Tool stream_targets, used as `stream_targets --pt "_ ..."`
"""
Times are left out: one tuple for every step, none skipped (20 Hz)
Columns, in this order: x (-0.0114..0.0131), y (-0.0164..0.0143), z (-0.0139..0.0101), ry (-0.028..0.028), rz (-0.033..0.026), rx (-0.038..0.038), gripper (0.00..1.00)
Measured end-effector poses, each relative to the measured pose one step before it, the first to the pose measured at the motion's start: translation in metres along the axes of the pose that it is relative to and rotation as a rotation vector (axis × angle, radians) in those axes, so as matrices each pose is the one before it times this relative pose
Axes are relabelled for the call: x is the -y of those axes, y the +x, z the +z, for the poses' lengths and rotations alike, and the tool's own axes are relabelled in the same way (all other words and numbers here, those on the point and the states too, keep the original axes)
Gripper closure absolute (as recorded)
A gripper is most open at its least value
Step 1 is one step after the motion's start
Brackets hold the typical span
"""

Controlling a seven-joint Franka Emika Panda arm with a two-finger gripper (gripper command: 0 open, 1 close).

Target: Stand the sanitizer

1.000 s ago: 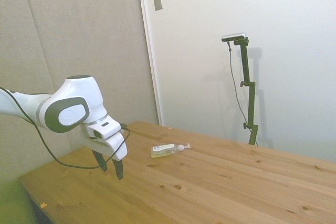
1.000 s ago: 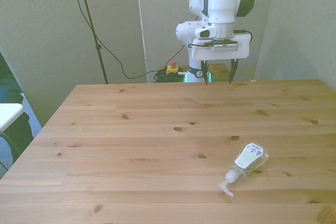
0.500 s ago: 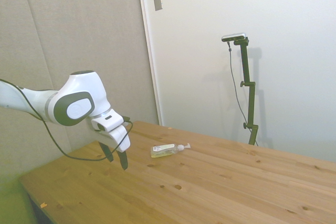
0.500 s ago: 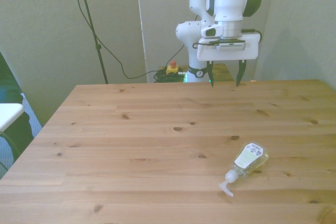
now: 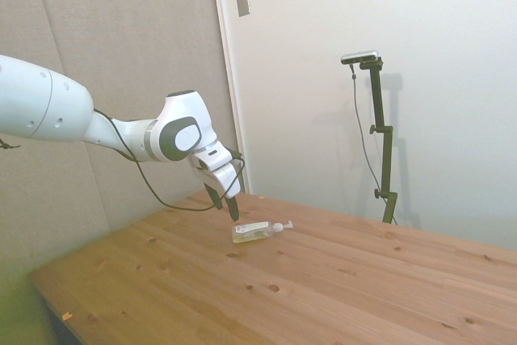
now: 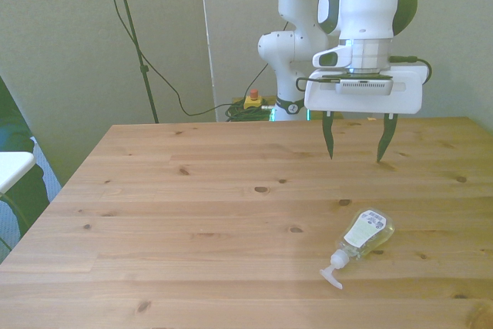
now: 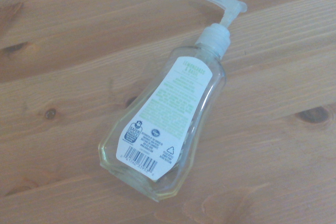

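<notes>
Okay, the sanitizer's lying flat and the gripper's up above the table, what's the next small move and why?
Probably lower the open gripper toward the sanitizer, fingers straddling its body. The bottle lies on its side, label up, on the table, and the gripper hangs above it, apart from it.

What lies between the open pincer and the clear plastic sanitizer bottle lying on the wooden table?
Nothing: the front view shows only bare wooden table between pincer and bottle.

A white robot arm [image 5: 121,131] reaches in from the left over a wooden table [image 5: 323,288]. Its gripper [image 5: 226,206] points down, fingers apart, just above and beside the base end of the sanitizer [image 5: 257,231], which lies on its side, pump pointing right.
</notes>
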State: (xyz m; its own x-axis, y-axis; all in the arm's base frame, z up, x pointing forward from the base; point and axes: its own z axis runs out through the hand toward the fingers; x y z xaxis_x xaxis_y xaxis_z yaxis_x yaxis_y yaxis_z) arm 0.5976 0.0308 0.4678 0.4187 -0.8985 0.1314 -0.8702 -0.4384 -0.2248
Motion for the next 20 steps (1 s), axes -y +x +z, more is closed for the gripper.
stream_targets --pt "0.00285 0.00006 -0.00175 0.00510 0.00356 -0.00671 0.00" --pt "0.00435 0.00109 -0.00088 0.00839 0.01536 -0.01240 0.00" --pt "0.00608 0.00191 0.00241 0.01304 0.02229 -0.00767 0.00" --pt "0.00771 0.00367 0.00545 0.01419 0.02250 -0.01432 0.00" --pt "0.00870 0.00551 0.00824 0.01597 0.02476 -0.01795 0.00" --pt "0.00972 0.00652 0.01020 0.01833 0.02560 -0.01965 0.00" --pt "0.00920 0.00593 0.01063 0.01082 0.02051 -0.01523 0.00" --pt "0.00856 0.00532 0.01032 0.01002 0.01978 -0.01490 0.00" --pt "0.00807 0.00334 0.00892 0.00836 0.01465 -0.00922 0.00" --pt "0.00642 0.00197 0.00827 0.00116 0.00713 -0.00589 0.00" --pt "0.00551 0.00105 0.00673 0.00176 0.00596 -0.00486 0.00" --pt "0.00471 -0.00007 0.00572 0.00160 0.00422 -0.00380 0.00" --pt "0.00351 -0.00006 0.00484 -0.00045 0.00292 -0.00252 0.00" --pt "0.00244 0.00069 0.00476 -0.00055 0.00237 -0.00243 0.00" --pt "0.00125 0.00094 0.00526 -0.00339 0.00231 -0.00197 0.00" --pt "0.00099 0.00112 0.00476 -0.00483 0.00244 -0.00091 0.00" --pt "-0.00020 0.00123 0.00554 -0.00780 0.00318 -0.00014 0.00" --pt "-0.00048 0.00112 0.00513 -0.00733 0.00314 0.00014 0.00" --pt "-0.00063 0.00114 0.00430 -0.00629 0.00195 -0.00108 0.00" --pt "-0.00069 0.00142 0.00354 -0.00700 0.00306 -0.00055 0.00"
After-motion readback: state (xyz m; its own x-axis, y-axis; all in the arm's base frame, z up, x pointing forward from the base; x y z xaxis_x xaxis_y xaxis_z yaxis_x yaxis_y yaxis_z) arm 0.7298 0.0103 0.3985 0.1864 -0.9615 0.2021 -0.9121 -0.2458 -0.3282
